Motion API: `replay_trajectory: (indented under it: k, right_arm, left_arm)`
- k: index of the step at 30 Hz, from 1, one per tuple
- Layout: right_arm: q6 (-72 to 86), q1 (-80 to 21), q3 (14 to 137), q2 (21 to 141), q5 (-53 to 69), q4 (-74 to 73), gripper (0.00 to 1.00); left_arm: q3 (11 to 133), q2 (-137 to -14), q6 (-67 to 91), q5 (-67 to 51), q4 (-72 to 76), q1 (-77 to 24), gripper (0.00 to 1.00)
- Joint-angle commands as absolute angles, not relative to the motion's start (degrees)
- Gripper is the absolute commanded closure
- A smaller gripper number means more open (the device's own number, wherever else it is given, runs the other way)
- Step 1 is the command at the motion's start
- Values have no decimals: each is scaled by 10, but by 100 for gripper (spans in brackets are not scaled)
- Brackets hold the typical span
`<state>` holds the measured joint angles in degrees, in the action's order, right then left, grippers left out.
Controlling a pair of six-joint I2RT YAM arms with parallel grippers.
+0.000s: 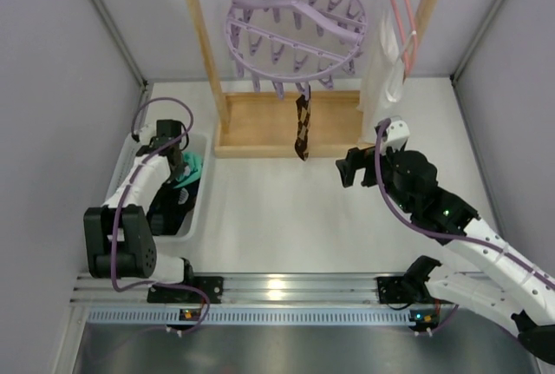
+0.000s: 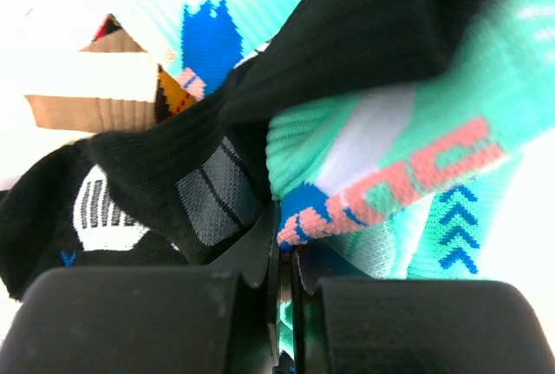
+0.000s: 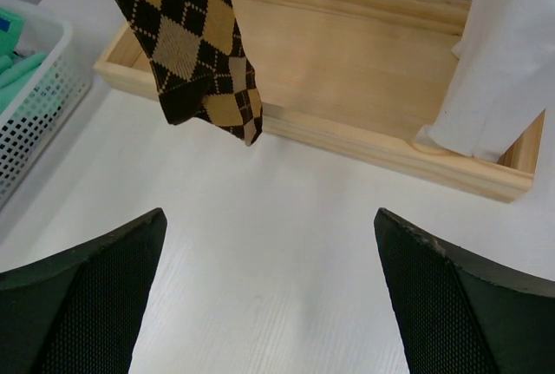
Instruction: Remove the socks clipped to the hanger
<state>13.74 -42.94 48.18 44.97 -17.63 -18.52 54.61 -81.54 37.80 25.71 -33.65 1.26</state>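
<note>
most of the job looks done: patterned socks (image 1: 178,193) lie piled in the white mesh basket (image 1: 198,209) under the left gripper (image 2: 282,257), whose jaws are pressed nearly together on a fold of mint-green patterned sock (image 2: 390,157). one brown-and-tan argyle sock (image 3: 186,36) is left, clipped to the round lilac plastic peg hanger (image 1: 295,22), ahead of and above the right gripper (image 3: 273,305) with its wide, empty jaws.

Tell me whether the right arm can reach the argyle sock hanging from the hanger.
Probably yes: the open right gripper faces the argyle sock, with only table between them.
</note>
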Motion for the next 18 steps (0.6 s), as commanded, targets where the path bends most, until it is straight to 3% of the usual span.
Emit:
replay_trajectory:
  k: [1,6,8,11,15,17,18]
  right_arm:
    - [144,-425,481,434,-167,-145,0]
    - [139,-425,480,427,-178,-153,0]
    - [139,-425,481,424,-181,-155,0]
    - [141,-425,483,418,-184,-160,1]
    - [142,-425,482,402,-189,-173,1]
    - [140,-425,479,387,-191,-178,0]
    - [140,-425,473,380,-189,-178,1]
  left_arm:
    - [546,-785,412,297,-314,25,97]
    - [569,-687,377,267,-315,25,65]
    - [589,-655,353,244,-315,25,44]
    - [603,-613,331,207,-317,25,24]
    - [608,-553,315,156,-318,25,12]
    - [608,-539,303,24,-286,21,2]
    - [606,-539,294,-28,-268,13,2]
